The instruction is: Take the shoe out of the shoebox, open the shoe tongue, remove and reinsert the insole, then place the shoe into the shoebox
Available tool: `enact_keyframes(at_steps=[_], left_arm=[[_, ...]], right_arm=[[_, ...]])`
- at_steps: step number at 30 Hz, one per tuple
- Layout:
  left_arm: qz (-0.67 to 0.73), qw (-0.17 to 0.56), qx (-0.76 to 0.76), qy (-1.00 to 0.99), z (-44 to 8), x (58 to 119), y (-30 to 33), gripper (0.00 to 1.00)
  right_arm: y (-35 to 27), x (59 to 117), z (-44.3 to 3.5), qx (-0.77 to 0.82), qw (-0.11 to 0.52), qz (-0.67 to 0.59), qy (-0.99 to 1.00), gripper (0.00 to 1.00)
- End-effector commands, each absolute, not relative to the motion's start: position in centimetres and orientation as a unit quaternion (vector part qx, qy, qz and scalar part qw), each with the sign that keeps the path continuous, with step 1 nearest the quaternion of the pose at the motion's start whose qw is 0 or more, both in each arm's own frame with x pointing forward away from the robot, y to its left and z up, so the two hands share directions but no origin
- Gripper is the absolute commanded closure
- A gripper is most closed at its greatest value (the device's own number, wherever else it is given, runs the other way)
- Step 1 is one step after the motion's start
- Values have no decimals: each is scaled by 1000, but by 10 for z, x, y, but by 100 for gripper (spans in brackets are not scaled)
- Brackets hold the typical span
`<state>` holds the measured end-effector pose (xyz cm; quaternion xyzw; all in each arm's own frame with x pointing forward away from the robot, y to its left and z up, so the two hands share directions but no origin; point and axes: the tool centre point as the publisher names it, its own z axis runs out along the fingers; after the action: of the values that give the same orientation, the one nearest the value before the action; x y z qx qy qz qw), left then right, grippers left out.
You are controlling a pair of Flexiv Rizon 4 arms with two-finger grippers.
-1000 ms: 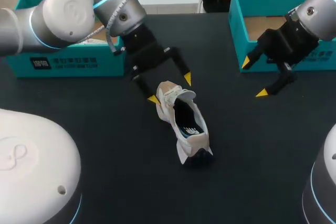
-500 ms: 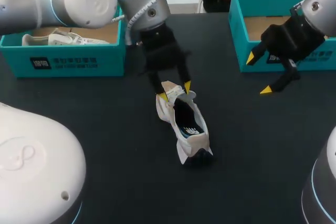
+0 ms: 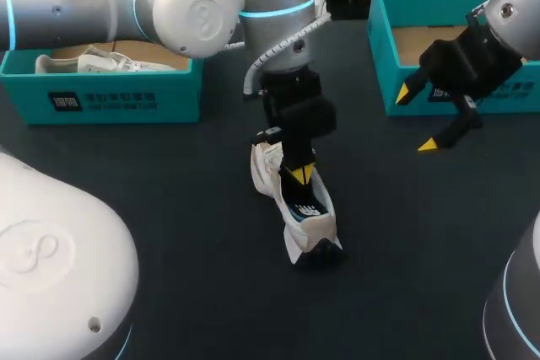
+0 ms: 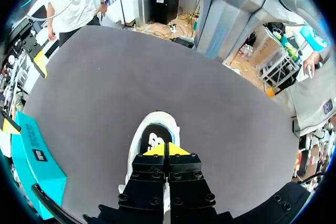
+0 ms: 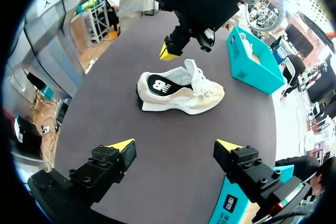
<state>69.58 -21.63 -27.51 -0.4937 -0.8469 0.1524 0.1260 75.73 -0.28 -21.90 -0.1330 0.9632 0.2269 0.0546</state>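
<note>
A white and beige sneaker (image 3: 310, 218) stands upright on the dark table, its dark printed insole (image 5: 160, 84) showing through the opening. My left gripper (image 3: 299, 176) hangs over that opening, pointing down, yellow tips pressed together with nothing visible between them. In the left wrist view the shut left gripper (image 4: 168, 149) is just above the sneaker (image 4: 143, 136), with the insole (image 4: 156, 139) right ahead. Seen from the right wrist, the left gripper (image 5: 169, 52) is slightly above the sneaker (image 5: 181, 94). My right gripper (image 3: 416, 120) is open in the air in front of the right box, holding nothing.
A teal shoebox (image 3: 101, 99) at the back left holds a second white shoe (image 3: 93, 63). Another teal shoebox (image 3: 381, 48) at the back right shows a bare cardboard floor. The sneaker rests on the dark table (image 3: 169, 233) between the two boxes.
The left gripper has swung right from the sneaker's back end to above its opening and gone from wide open to shut. The right gripper stayed almost still and open.
</note>
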Motion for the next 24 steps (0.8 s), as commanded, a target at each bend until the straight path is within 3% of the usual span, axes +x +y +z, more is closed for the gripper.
enact_keyframes(at_steps=[1,24], left_arm=[[154,119,-490,-850,-291,693,-220,100],[92,50,-509,-854,-381,699,-229,100]], right_arm=[[-3,757,-219,-133,55,227,963,0],[-3,757,-219,-133,55,227,963,0]])
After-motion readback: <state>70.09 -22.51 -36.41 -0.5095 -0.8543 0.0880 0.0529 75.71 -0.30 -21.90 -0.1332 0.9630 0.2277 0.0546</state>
